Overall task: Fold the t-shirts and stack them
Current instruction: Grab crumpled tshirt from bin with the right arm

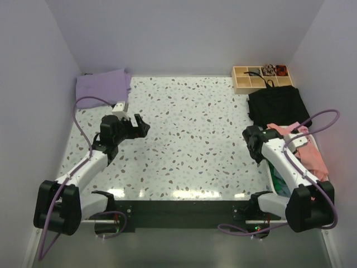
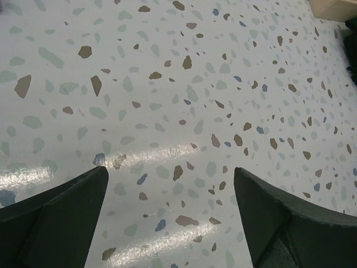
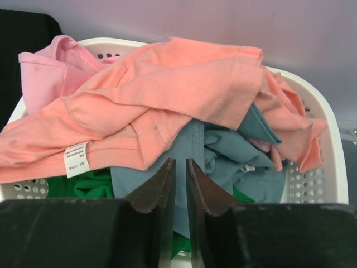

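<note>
A lavender-purple t-shirt lies folded at the table's far left corner. My left gripper is open and empty, low over bare speckled tabletop, well in front of that shirt. A white basket at the right edge holds a salmon-pink t-shirt on top, a lighter pink one and a slate-blue t-shirt under them. My right gripper is over the basket. Its jaws stand a thin slit apart, empty, above the slate-blue shirt.
Green cloth lies at the bottom of the basket. A black garment lies spread behind the basket at the right. A wooden compartment tray with small items stands at the far right corner. Purple walls enclose three sides.
</note>
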`<state>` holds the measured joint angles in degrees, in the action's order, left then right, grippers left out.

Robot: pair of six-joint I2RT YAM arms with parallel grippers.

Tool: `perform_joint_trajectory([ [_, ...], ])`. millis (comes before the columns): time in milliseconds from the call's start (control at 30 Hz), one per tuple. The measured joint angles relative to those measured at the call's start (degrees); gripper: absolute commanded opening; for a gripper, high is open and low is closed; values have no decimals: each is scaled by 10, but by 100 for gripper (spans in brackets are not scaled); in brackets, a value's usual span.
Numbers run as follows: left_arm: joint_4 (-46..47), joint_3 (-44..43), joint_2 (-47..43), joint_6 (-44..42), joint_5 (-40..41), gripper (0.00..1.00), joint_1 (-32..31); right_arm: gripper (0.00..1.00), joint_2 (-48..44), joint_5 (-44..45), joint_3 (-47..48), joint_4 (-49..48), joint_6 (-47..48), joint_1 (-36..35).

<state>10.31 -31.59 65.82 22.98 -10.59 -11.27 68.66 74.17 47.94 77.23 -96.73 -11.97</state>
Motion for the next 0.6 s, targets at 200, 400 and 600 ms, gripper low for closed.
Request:
perform_joint_trajectory([
  [200,27,0,38,5,-20,100,0,86,-48,26,1,-7,47,3],
  [400,41,0,59,15,-40,100,0,89,-52,31,-5,-58,113,24],
  [600,56,0,68,15,-42,100,0,55,-17,-3,-47,-212,242,101],
])
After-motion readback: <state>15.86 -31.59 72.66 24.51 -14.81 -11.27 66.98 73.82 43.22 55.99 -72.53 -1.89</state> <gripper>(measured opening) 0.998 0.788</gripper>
